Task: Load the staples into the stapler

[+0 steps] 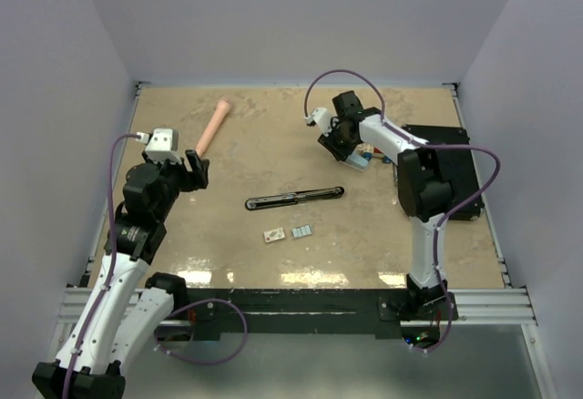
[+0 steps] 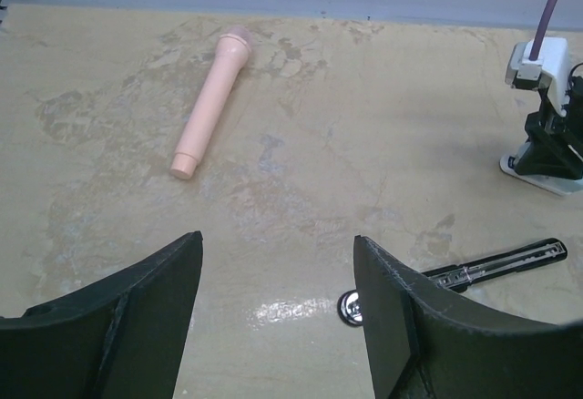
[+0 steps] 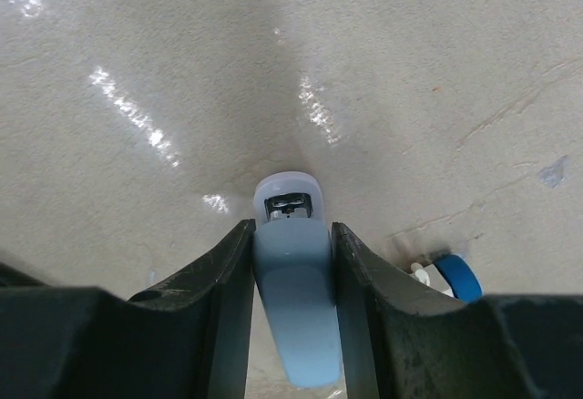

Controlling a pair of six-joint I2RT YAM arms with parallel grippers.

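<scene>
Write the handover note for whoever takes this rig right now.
Left gripper open, empty, above the table's left side.
Right gripper shut on the blue stapler, back right.
Staple box and grey tray lie side by side, just nearer than the black stapler.
Done: no staples loaded yet.
Left: fetch the staples and load them.

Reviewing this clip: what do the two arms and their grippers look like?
The left arm and right arm both have white links with black joints. A purple cable loops along each to a white camera block at the wrist. The left gripper and right gripper each have two broad matte black fingers.
</scene>
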